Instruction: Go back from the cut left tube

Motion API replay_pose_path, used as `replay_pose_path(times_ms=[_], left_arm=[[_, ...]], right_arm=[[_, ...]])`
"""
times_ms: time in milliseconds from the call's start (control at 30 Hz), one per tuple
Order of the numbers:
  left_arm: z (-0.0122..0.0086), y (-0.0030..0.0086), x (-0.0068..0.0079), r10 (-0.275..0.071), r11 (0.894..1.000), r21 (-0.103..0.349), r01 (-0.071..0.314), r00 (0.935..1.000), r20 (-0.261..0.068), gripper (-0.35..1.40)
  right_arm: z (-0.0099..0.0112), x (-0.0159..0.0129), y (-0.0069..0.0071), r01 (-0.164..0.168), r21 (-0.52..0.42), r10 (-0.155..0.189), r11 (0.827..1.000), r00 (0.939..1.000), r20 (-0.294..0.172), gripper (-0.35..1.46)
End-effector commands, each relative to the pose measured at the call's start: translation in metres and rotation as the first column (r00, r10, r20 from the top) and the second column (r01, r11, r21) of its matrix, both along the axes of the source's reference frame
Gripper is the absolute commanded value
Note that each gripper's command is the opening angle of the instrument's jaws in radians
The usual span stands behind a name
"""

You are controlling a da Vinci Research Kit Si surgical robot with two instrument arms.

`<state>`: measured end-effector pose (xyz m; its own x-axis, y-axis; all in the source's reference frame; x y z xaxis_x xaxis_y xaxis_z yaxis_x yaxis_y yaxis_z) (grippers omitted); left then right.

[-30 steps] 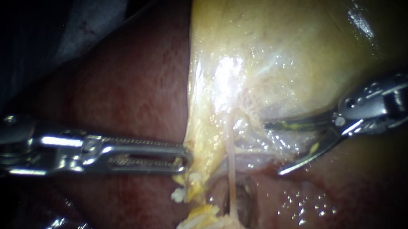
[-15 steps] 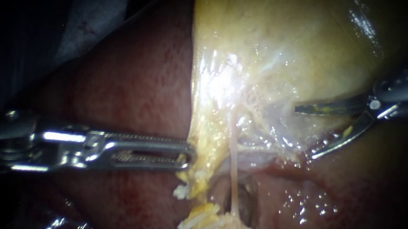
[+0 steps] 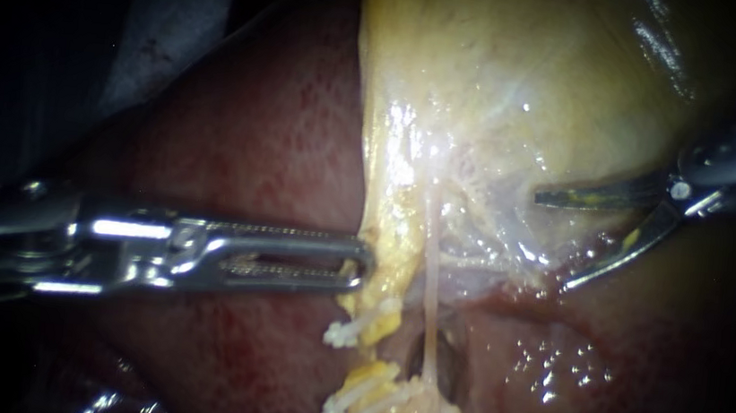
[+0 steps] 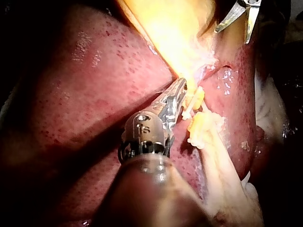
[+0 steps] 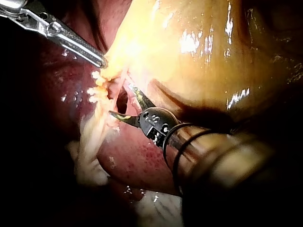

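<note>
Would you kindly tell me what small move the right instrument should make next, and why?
Probably ease the right instrument back along its shaft, away from the gallbladder: its blades stand open, tips close to the wet tissue beside the thin tube, while the left instrument grips the gallbladder's edge.

The liver [image 3: 267, 134] is showing dark red with fine pale speckling. The gallbladder [image 3: 526, 60] is showing pale yellow with white glints. The tube [image 3: 431, 303] is showing cream and the clips [image 3: 354, 329] white. The left instrument [image 3: 361, 264] is showing bright silver with fine ridging. The right instrument [image 3: 554, 241] is showing dark grey with yellow smears.
</note>
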<state>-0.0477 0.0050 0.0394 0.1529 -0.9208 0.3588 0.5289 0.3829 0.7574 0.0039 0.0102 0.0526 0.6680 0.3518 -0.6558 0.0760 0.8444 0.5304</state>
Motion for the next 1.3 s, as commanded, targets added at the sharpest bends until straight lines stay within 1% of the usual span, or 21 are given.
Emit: replay_pose_path(times_ms=[33,233,433,533,700,867,967,1300], left_arm=[[0.0002,0.0002,-0.0001,-0.003,1.0,-0.007,0.003,1.0,0.002,-0.35],[0.0012,0.0013,0.0,-0.016,0.999,-0.033,0.016,0.9998,0.011,-0.35],[0.0012,0.0021,0.0002,-0.027,0.998,-0.047,0.028,0.9992,0.031,-0.35],[0.0012,0.0021,0.0001,-0.032,0.998,-0.049,0.034,0.9988,0.038,-0.35],[0.001,0.0019,-0.0001,-0.035,0.998,-0.05,0.037,0.9986,0.04,-0.35],[0.0003,0.0014,-0.0007,-0.045,0.997,-0.053,0.047,0.9982,0.04,-0.35],[0.0001,0.0012,-0.0012,-0.045,0.998,-0.051,0.048,0.998,0.044,-0.35],[0.0,0.0013,-0.0012,-0.05,0.997,-0.053,0.052,0.9974,0.052,-0.35]], right_arm=[[0.0,0.0,0.0,-0.001,0.0,0.001,1.0,1.0,0.0,0.84],[0.0,0.0,-0.0001,-0.001,-0.001,0.001,1.0,1.0,0.0,0.83],[0.0,0.0,-0.0001,0.0,-0.001,0.0,1.0,1.0,0.0,0.83],[0.0,0.0,-0.0001,0.0,-0.001,0.0,1.0,1.0,0.0,0.83],[0.0,-0.0001,-0.0002,0.0,-0.001,0.0,1.0,1.0,0.0,0.83],[0.0,-0.0002,-0.0002,0.0,-0.001,0.0,1.0,1.0,0.0,0.83],[0.0,-0.0002,-0.0002,0.0,-0.001,0.0,1.0,1.0,0.0,0.83],[0.0,-0.0002,-0.0002,0.001,-0.001,-0.001,1.0,1.0,-0.001,0.83]])
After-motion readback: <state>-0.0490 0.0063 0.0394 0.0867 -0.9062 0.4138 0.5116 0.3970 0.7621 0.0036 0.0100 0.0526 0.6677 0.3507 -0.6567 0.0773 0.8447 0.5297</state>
